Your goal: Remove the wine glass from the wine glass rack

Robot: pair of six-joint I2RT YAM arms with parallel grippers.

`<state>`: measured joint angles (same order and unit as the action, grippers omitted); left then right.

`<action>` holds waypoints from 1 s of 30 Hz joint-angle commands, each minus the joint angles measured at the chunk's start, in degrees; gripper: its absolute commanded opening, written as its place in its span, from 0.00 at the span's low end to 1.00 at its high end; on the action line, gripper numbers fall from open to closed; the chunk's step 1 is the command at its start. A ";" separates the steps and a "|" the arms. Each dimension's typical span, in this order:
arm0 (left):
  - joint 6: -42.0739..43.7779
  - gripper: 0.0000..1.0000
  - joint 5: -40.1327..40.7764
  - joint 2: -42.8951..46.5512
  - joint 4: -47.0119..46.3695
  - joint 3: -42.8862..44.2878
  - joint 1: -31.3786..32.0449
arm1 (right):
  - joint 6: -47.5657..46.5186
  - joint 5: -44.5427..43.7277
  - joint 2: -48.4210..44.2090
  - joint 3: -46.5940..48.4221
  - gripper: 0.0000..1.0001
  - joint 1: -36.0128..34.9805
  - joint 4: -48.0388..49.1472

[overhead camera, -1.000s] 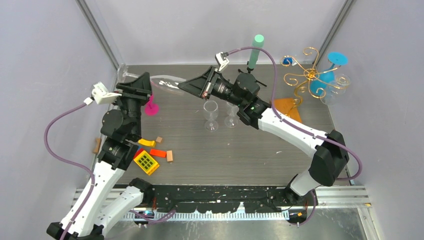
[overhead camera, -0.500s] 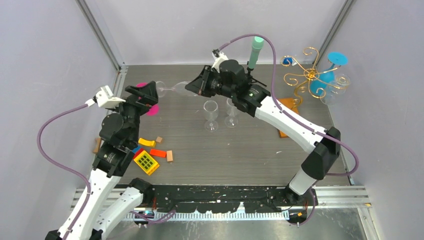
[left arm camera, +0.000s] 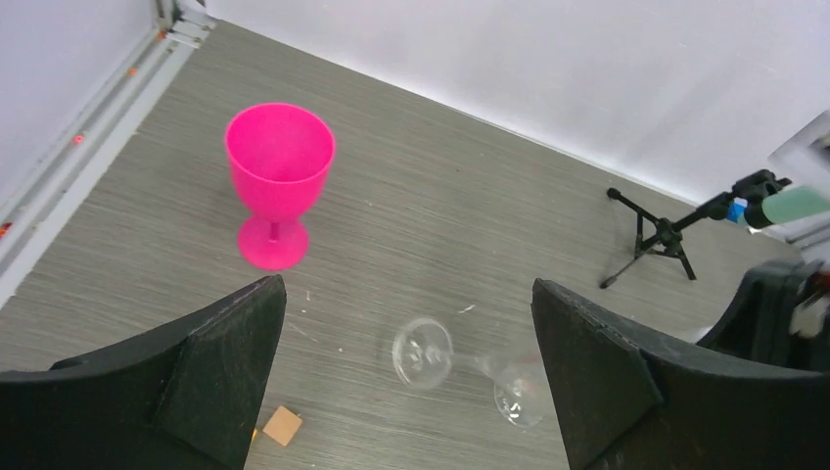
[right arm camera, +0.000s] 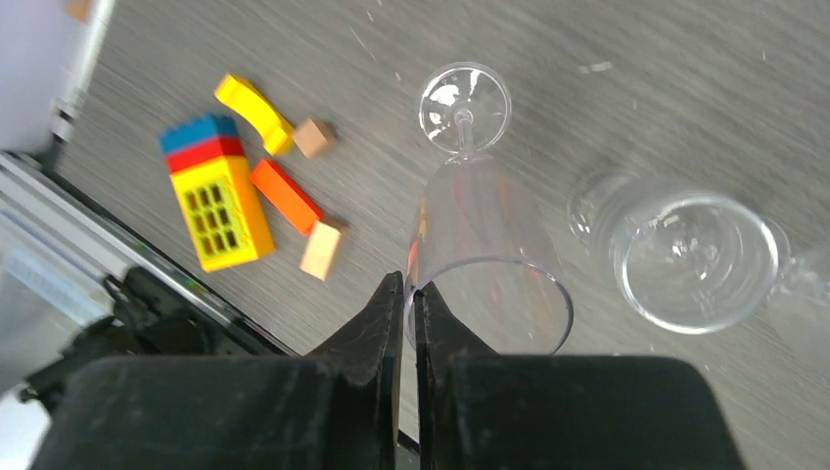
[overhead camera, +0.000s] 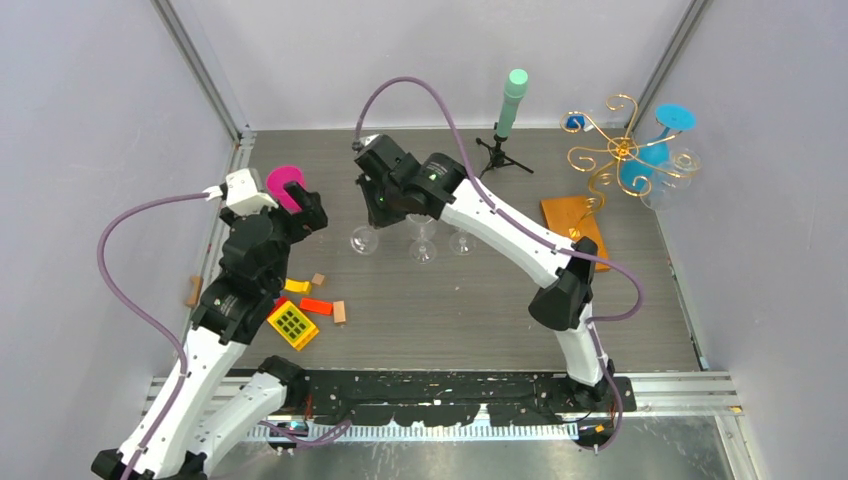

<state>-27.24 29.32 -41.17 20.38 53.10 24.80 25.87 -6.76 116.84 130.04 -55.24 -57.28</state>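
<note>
The wine glass (right arm camera: 489, 225) was already off the wine glass rack (overhead camera: 612, 150). The rack stood far right on the table (overhead camera: 450, 320), well apart from the glass, with a blue glass (overhead camera: 655, 140) and another clear glass (overhead camera: 668, 182) hanging from its arms. The right gripper (right arm camera: 413, 294) held the wine glass by the rim, its two fingers closed narrow with the thin glass wall pinched between them, over the middle of the table toward the left. In the left wrist view the glass looked tilted, with its foot toward the left and its bowl toward the right arm; I could not tell whether the foot touched the table top. Just to its right stood two upright clear glasses (overhead camera: 423, 247), and the toy blocks (right arm camera: 220, 201) lay nearer and to the left. The left gripper (left arm camera: 406, 289) hung wide open and held nothing, near the pink goblet (left arm camera: 279, 162) at the far left. By my reading the removal was done and the step in hand was setting the glass down. The next move called for bringing the stem upright and lowering until the foot sat flat on a bare patch. The fingers should then part only slightly and lift straight up, since a sideways pull on the rim could tip the glass into its neighbour.
</note>
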 commanded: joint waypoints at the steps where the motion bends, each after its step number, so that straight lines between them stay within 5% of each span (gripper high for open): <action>1: 2.60 1.00 5.65 2.85 -0.62 -1.01 0.16 | -4.23 -2.82 0.85 5.25 0.00 -1.13 -10.39; 14: 3.07 1.00 5.13 2.32 -0.91 -1.60 0.16 | -6.13 -3.80 6.45 9.57 0.01 -1.18 -13.39; 21: 3.17 1.00 4.87 2.01 -1.04 -1.51 0.14 | -7.29 -3.96 8.54 11.19 0.20 -1.18 -13.23; 30: 3.11 1.00 4.11 1.32 -1.40 -1.22 0.16 | -6.87 -4.29 9.38 11.36 0.30 -1.01 -9.04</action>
<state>-24.97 33.36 -39.55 20.45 51.29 24.77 19.35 -9.98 126.10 139.20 -56.25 -70.02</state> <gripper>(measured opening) 0.994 0.280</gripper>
